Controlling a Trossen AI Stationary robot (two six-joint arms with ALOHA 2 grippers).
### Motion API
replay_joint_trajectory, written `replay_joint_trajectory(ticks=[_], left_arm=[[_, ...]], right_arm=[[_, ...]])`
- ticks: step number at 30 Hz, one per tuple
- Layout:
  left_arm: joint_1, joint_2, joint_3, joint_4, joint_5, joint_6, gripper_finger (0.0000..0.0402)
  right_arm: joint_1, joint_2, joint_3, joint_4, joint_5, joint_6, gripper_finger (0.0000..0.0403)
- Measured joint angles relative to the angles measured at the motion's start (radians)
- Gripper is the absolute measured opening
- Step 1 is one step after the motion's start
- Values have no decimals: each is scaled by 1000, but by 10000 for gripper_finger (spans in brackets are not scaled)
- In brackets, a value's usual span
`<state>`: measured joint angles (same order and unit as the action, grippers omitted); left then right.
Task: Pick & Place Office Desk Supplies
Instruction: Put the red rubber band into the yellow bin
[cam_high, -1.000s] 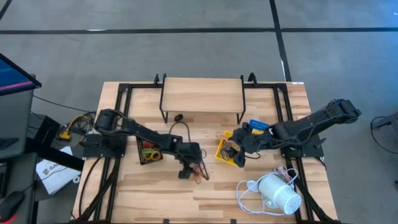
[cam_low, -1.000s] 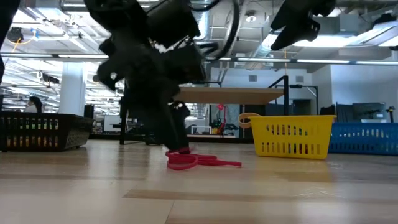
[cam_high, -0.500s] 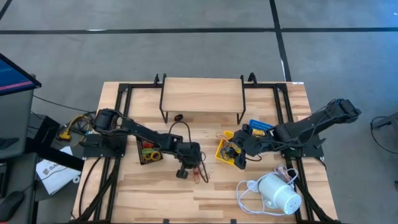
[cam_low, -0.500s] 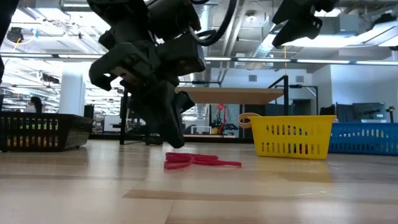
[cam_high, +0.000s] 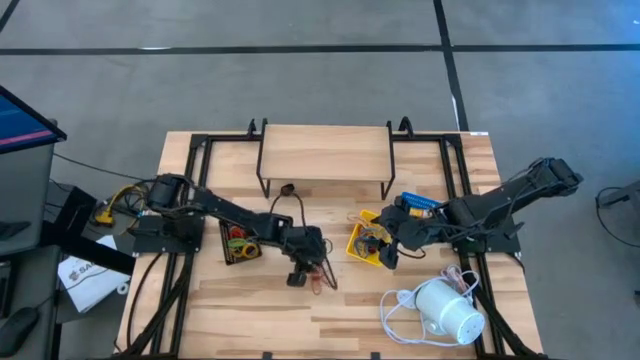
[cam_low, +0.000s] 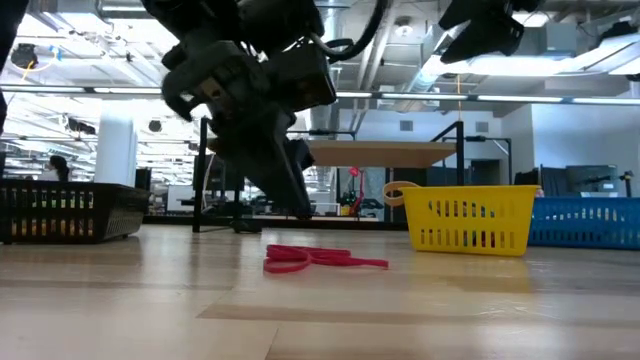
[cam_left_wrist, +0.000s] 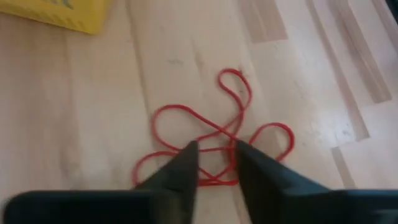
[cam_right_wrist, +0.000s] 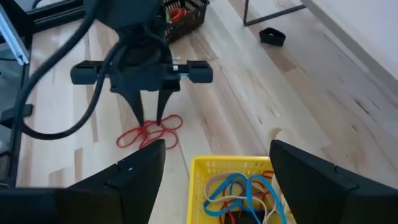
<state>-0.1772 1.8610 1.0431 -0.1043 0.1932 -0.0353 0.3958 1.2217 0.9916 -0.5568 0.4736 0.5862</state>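
Red rubber-band loops (cam_left_wrist: 217, 134) lie flat on the desk (cam_high: 350, 310) between black mesh tray (cam_high: 240, 243) and yellow tray (cam_high: 362, 243). Left gripper (cam_left_wrist: 214, 165) hangs right above them, fingers partly apart, straddling the tangle's crossing, holding nothing. Tangle's long axis runs across the finger gap. Right gripper (cam_high: 385, 255) waits open over yellow tray, farther off; left arm is nearer.

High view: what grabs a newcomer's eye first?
The red rubber band lying tangled on the bare wood mid-table, with the left gripper poised just over it, fingers narrowly apart. To its right, the right gripper hangs open above the yellow tray.
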Motion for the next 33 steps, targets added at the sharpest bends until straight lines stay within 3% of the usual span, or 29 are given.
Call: replay_joint_trajectory(ticks=[5,8,14,19,21,25,29,33], left_arm=[[-20,0,1,6,-55,4,216],[-34,17,1,7,-93,5,266],[-48,83,5,15,-107,44,283],[-49,86,4,13,-107,107,231],[-50,74,4,10,-116,129,178],[-54,51,0,-15,-107,199,30],[-51,15,-2,-22,-124,236,5],[-26,-114,-2,82,-152,259,2]], right_arm=[[4,0,0,-24,-2,6,286],[3,0,0,-30,-1,5,286],[3,0,0,-42,-2,5,285],[3,0,0,-41,-2,1,285],[3,0,0,-41,-1,1,285],[3,1,0,-39,-1,0,285],[3,1,0,-34,39,-2,285],[3,1,0,-33,114,-19,285]])
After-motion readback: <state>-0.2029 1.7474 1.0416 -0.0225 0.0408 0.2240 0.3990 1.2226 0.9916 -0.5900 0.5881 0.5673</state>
